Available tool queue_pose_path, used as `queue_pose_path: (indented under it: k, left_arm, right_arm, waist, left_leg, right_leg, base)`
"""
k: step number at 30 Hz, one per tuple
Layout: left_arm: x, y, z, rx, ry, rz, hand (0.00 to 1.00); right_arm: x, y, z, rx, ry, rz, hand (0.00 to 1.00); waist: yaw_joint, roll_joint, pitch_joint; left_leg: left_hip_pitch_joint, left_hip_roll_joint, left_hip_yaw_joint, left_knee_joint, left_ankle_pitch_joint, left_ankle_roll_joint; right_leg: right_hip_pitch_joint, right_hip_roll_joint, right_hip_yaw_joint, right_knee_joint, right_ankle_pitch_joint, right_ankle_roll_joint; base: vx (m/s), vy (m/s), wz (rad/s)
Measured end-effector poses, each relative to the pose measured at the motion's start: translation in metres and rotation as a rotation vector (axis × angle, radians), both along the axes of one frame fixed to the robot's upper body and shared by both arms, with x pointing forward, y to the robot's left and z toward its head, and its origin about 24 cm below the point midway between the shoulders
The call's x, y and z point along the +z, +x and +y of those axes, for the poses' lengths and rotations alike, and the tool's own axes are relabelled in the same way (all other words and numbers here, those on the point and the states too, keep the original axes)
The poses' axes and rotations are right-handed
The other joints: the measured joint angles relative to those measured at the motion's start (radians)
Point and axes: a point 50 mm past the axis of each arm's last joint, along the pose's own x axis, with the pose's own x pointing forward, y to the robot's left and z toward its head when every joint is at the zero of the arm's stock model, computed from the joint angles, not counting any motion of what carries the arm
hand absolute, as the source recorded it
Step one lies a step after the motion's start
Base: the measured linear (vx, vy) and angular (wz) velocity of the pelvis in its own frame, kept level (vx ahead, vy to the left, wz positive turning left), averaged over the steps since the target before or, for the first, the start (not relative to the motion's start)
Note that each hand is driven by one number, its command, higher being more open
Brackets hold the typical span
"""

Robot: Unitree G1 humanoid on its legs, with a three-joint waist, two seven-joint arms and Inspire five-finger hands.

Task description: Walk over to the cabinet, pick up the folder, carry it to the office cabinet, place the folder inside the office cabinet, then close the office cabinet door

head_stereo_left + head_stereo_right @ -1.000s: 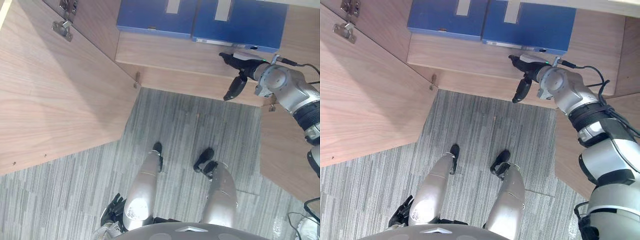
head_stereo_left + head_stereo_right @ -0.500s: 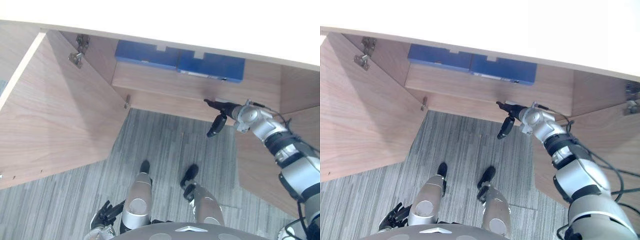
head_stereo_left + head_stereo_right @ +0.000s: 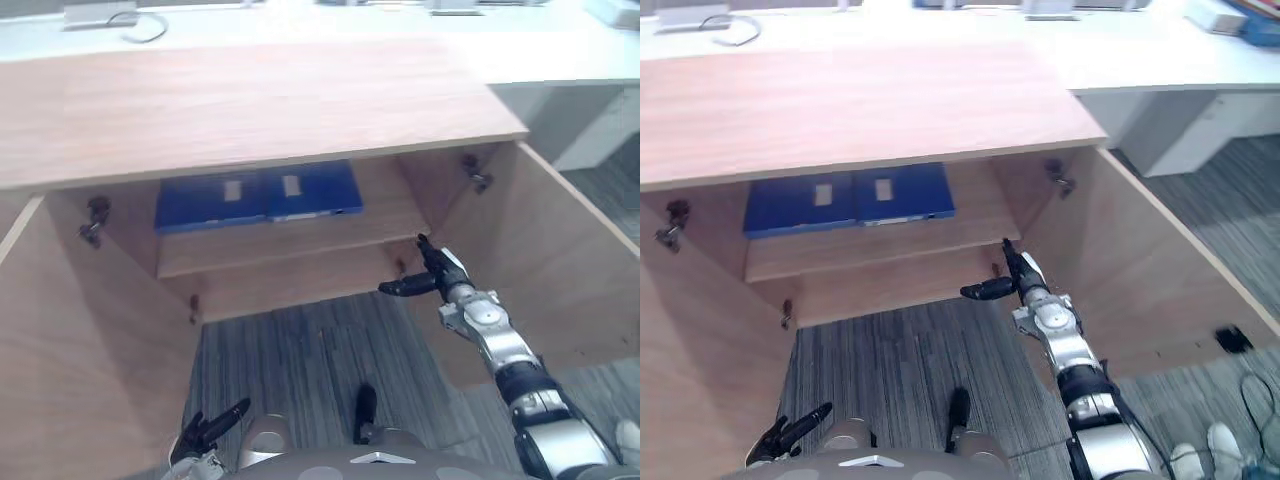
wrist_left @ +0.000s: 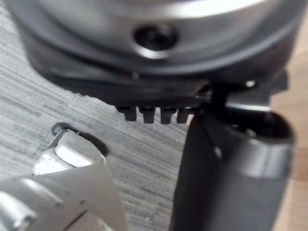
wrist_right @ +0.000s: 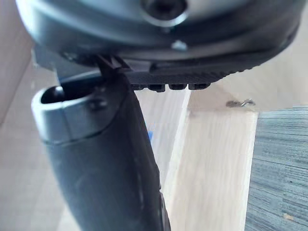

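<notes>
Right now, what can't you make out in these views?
Two blue folders: rear parts hidden under the light wooden cabinet top, both eye views; label print too small.
Left wooden cabinet door: cut off by the edge, eye views.
Right wrist view: dark right robot hand blocks most of the shelf.

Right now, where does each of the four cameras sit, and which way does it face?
Left eye view: on the head, looking down into the open cabinet with its blue folders; right hand ahead, left hand low.
Right eye view: beside it on the head; shares that same scene.
Left wrist view: on the left wrist, facing the carpet past that hand.
Right wrist view: on the right wrist, facing the cabinet's wood past that hand.
</notes>
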Motion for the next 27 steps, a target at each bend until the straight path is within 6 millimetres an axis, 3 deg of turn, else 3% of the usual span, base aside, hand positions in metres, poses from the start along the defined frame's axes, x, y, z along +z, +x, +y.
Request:
queue_pose_path:
  k: [1, 4, 9, 14, 18, 21, 23, 25, 27]
  left_arm:
    - [0.000, -0.003, 0.000, 0.008, 0.005, 0.013, 1.00]
    - [-0.002, -0.008, -0.005, 0.012, -0.004, 0.028, 1.00]
    - [-0.007, -0.011, -0.017, -0.082, -0.012, 0.080, 1.00]
    - [-0.008, -0.007, -0.021, -0.151, -0.003, 0.105, 1.00]
    - [-0.009, -0.007, -0.024, -0.149, -0.014, 0.111, 1.00]
    - [-0.009, -0.005, -0.026, -0.137, -0.018, 0.110, 1.00]
    - [-0.009, -0.004, -0.027, -0.132, -0.015, 0.112, 1.00]
    - [-0.009, -0.001, -0.029, -0.114, -0.017, 0.105, 1.00]
    - [-0.009, 0.000, -0.029, -0.101, -0.010, 0.102, 1.00]
  right_arm:
    - [-0.012, -0.014, -0.004, -0.072, 0.047, 0.028, 1.00]
    - [-0.025, -0.035, -0.005, -0.133, 0.079, 0.050, 1.00]
    - [-0.038, -0.056, -0.006, -0.236, 0.116, 0.074, 1.00]
    - [-0.031, -0.071, -0.016, -0.351, 0.125, 0.016, 1.00]
    - [-0.030, -0.085, -0.024, -0.417, 0.126, -0.001, 1.00]
    - [-0.024, -0.089, -0.025, -0.481, 0.146, -0.046, 1.00]
    - [-0.016, -0.091, -0.029, -0.533, 0.153, -0.093, 1.00]
    - [-0.004, -0.091, -0.033, -0.619, 0.167, -0.167, 1.00]
    - [0.001, -0.094, -0.036, -0.683, 0.174, -0.200, 1.00]
  waist:
    - [-0.013, 0.002, -0.013]
    - [-0.045, 0.015, -0.024]
    - [-0.075, 0.048, -0.042]
    - [-0.103, 0.046, -0.042]
    - [-0.106, 0.040, -0.039]
    - [-0.107, 0.037, -0.037]
    - [-0.103, 0.040, -0.035]
    - [-0.098, 0.044, -0.038]
    - [-0.101, 0.031, -0.034]
  left_leg:
    - [0.005, -0.014, -0.003, 0.000, -0.007, 0.013]
    - [0.024, -0.019, 0.058, -0.022, 0.000, 0.030]
    - [0.087, -0.051, 0.114, -0.092, 0.017, 0.065]
    - [0.142, -0.082, 0.206, -0.149, 0.025, 0.081]
    - [0.188, -0.088, 0.275, -0.182, 0.029, 0.087]
    - [0.224, -0.090, 0.334, -0.207, 0.029, 0.088]
    - [0.247, -0.089, 0.364, -0.218, 0.031, 0.089]
    - [0.277, -0.088, 0.405, -0.230, 0.034, 0.090]
    - [0.304, -0.086, 0.407, -0.231, 0.034, 0.090]
  right_leg:
    - [-0.009, 0.006, 0.034, 0.000, 0.012, -0.001]
    - [-0.030, 0.011, 0.091, 0.000, 0.027, 0.003]
    - [-0.054, 0.021, 0.198, 0.005, 0.060, 0.020]
    - [-0.068, 0.024, 0.301, 0.005, 0.075, 0.034]
    - [-0.067, 0.026, 0.334, 0.005, 0.073, 0.030]
    - [-0.077, 0.026, 0.303, 0.024, 0.072, 0.029]
    - [-0.094, 0.025, 0.265, 0.069, 0.055, 0.006]
    - [-0.143, -0.024, 0.036, 0.192, -0.006, -0.074]
    - [-0.149, -0.054, -0.045, 0.259, -0.047, -0.099]
  base:
    - [-0.07, 0.072, -0.58]
    - [-0.03, 0.026, -0.61]
    - [0.02, 0.028, -0.66]
    - [-0.03, 0.030, -0.61]
    - [-0.04, 0.012, -0.52]
    - [0.00, 0.003, -0.58]
    - [0.04, 0.010, -0.51]
    - [0.08, 0.019, -0.50]
    - [0.08, 0.006, -0.20]
